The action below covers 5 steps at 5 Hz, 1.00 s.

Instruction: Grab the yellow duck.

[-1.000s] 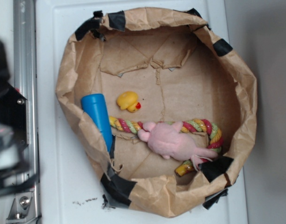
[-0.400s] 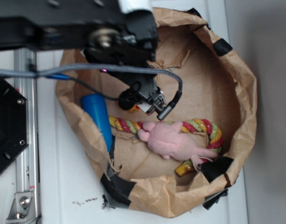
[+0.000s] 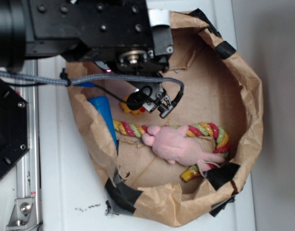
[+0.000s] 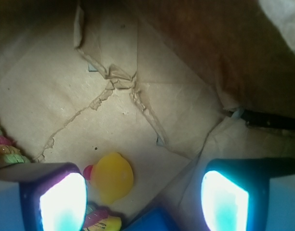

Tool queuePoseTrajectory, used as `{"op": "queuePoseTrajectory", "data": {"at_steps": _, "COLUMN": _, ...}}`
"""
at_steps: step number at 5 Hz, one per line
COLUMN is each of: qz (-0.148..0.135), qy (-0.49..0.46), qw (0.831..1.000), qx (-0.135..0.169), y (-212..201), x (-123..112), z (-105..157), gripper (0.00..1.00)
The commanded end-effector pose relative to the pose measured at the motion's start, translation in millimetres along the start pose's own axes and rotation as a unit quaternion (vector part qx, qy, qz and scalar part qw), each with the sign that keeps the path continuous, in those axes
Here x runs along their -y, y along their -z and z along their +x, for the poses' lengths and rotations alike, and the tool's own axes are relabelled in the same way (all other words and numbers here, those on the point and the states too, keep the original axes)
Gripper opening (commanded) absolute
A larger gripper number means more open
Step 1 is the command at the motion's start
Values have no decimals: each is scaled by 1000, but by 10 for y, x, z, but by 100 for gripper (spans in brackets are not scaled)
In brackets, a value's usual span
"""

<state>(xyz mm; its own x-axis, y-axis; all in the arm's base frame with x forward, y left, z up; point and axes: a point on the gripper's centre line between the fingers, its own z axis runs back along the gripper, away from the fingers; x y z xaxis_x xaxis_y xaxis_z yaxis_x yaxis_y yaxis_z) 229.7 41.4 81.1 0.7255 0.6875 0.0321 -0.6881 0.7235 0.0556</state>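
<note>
Only my wrist view showed the yellow duck [image 4: 112, 177] whole; my gripper [image 4: 142, 197] hung wide, empty.

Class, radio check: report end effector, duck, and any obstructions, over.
End effector open, above the bag floor. Yellow duck between the fingers, nearer one, ungrasped. Rope toy and blue cylinder close by.

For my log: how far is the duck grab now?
Done: the gripper is inside the paper bag, above the yellow duck. In hand: lining up, jaws open, duck nearer the left one. Left: descend, close, lift; the duck is not yet held.
</note>
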Motion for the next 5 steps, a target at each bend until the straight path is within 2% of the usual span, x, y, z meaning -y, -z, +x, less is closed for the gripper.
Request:
{"op": "queuePoseTrajectory", "data": {"at_steps": 1, "qz": -5, "qy": -2, "qw": 1000, "qx": 14, "y": -67, "x": -108, "z": 33, "gripper": 100}}
{"op": "queuePoseTrajectory", "data": {"at_steps": 2, "qz": -5, "qy": -2, "qw": 1000, "qx": 14, "y": -67, "x": -108, "z": 33, "gripper": 100}}
{"op": "queuePoseTrajectory", "data": {"at_steps": 3, "qz": -5, "qy": 26, "qw": 999, "qx": 27, "y": 108, "x": -214, "z": 65, "gripper": 100}}
{"op": "queuePoseTrajectory", "data": {"at_steps": 4, "qz": 1, "qy": 52, "qw": 998, "qx": 25, "y": 276, "x": -85, "z": -69, "gripper": 100}}
{"op": "queuePoseTrajectory", "data": {"at_steps": 5, "qz": -38, "qy": 49, "qw": 997, "qx": 44, "y": 335, "x": 124, "z": -182, "gripper": 100}}
